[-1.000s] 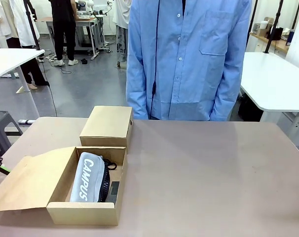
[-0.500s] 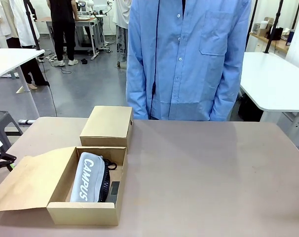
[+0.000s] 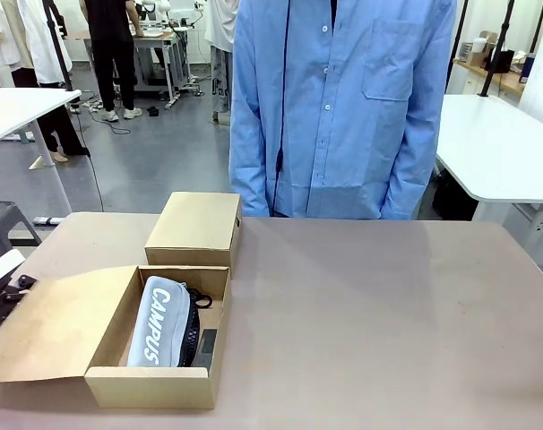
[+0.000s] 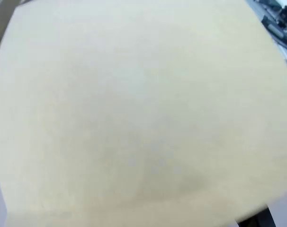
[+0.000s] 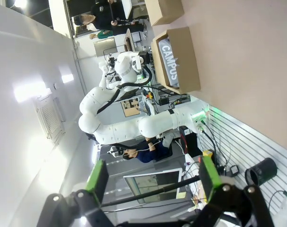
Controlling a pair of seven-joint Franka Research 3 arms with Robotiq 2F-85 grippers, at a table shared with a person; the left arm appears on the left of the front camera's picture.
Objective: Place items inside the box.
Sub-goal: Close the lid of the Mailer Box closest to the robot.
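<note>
Box [image 3: 155, 374] sits open near the table's [image 3: 388, 313] left front, flap [image 3: 47, 331] folded outward. Grey "CAMPUS" pencil case [image 3: 159, 321] lies inside, against dark items. Left gripper [image 3: 3, 300] sits at the flap's outer edge; jaw state cannot be told. Right gripper [image 5: 150, 182] stands fully open, holding nothing.

Table [image 3: 370, 313]: plain brownish-mauve top. Two cardboard boxes sit directly on it, both on the left half. Open box [image 3: 101, 387] at near left, its lid flap [image 3: 47, 327] folded out to the left and lying over the table's left edge area. Closed box [image 3: 196, 228] just behind it, farther from the robot, touching or nearly touching its far wall. Right half of the table bare.
</note>
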